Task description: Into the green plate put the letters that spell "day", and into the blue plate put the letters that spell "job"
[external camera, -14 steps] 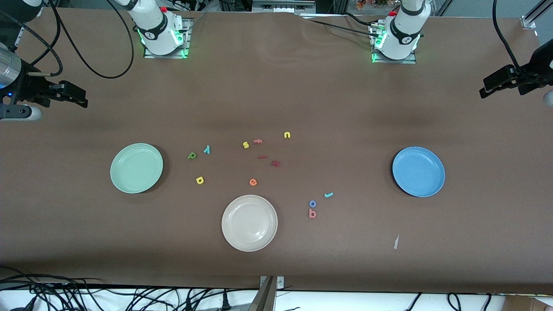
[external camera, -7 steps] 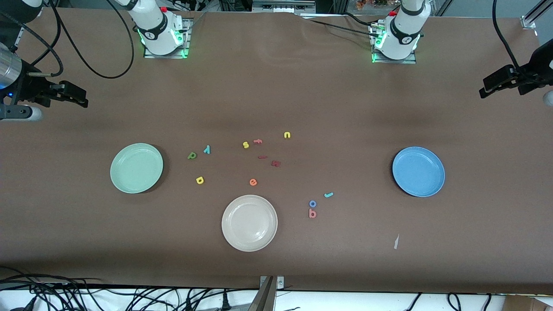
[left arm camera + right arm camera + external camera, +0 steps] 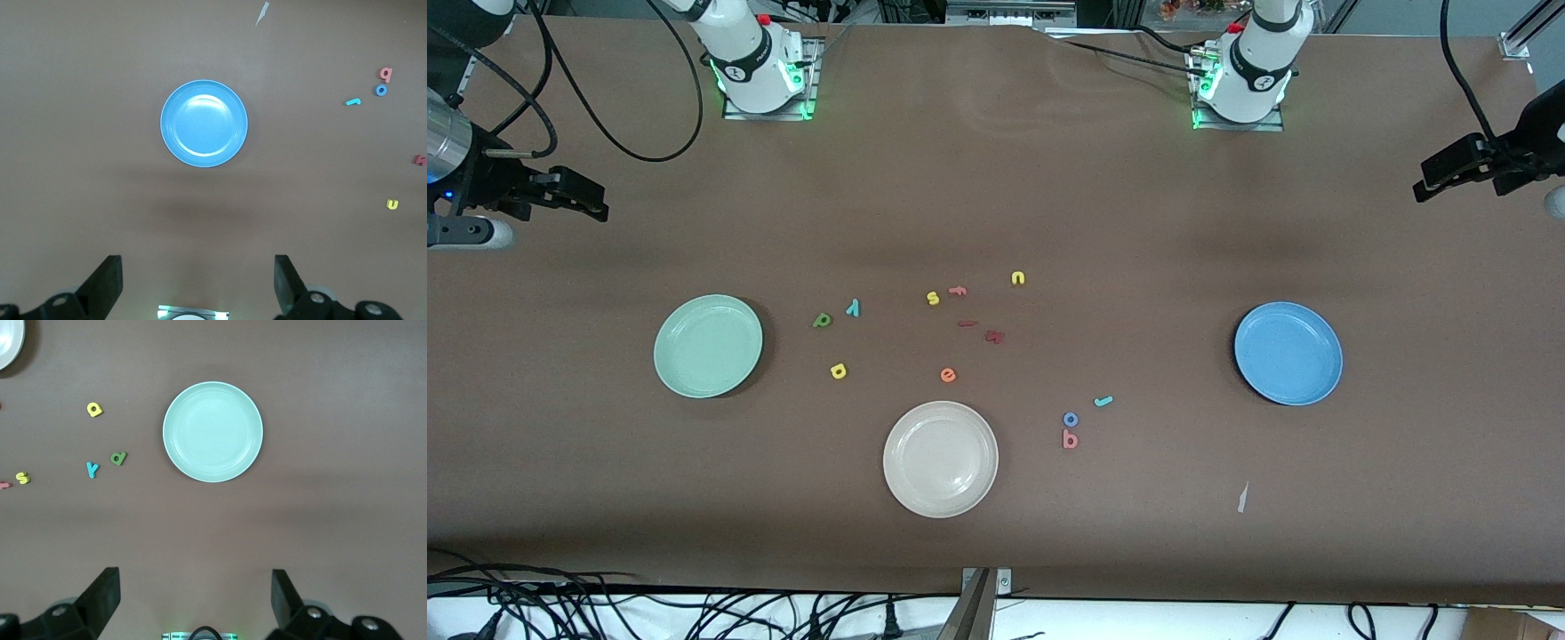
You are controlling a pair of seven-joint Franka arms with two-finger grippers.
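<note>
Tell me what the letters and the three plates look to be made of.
Letters such as the salmon "b" and yellow "a": matte, flat cut-outs, probably foam. Green plate, blue plate, cream plate: smooth, faintly glossy with soft highlights, likely plastic or melamine; ceramic is possible.

My view is mostly one big table [image 3: 996, 196] under a brown matte cover, lit evenly with a few soft shadow bands across it; a small wrinkle shows in the cover near the top edge. Along the near edge I've got a white ledge with a mess of black cables [image 3: 649, 609], plus a metal bracket [image 3: 985, 582] clamped mid-edge.
</note>
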